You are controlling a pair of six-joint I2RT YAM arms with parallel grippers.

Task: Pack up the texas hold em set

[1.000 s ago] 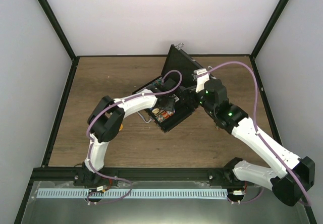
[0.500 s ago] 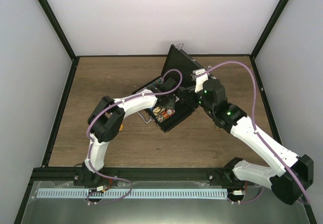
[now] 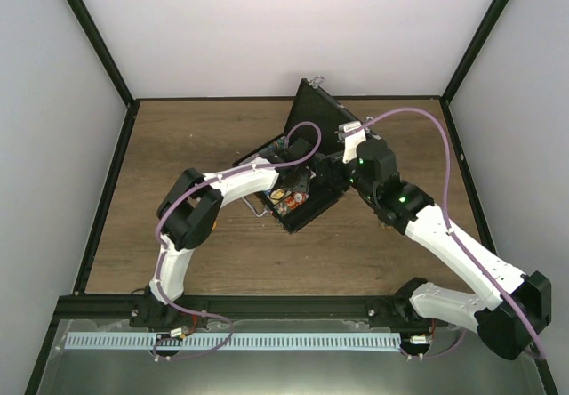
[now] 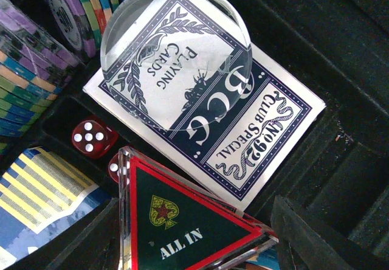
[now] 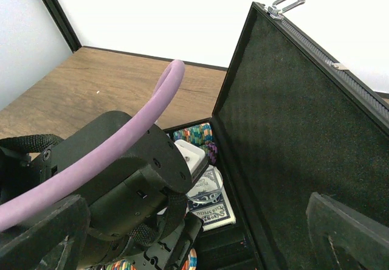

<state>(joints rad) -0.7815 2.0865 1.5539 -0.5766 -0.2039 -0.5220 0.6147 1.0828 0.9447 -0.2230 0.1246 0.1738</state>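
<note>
the black case (image 3: 313,119) lies open on the wooden table (image 3: 178,155), lid raised. inside it, the left gripper (image 4: 194,245) pinches a triangular "all in" plaque (image 4: 176,221) above red dice (image 4: 91,138), beside the card deck (image 4: 267,118) with a clear disc (image 4: 176,57) on it. the right gripper (image 5: 194,239) hangs spread wide by the lid.

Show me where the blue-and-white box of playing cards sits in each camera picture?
Left wrist: blue-and-white playing-card box in the centre, under a clear round disc.
Right wrist: bottom centre, at the lid's foot.
Top external: not visible; the white left arm covers it.
Shared landmark: the open black hinged case.
</note>
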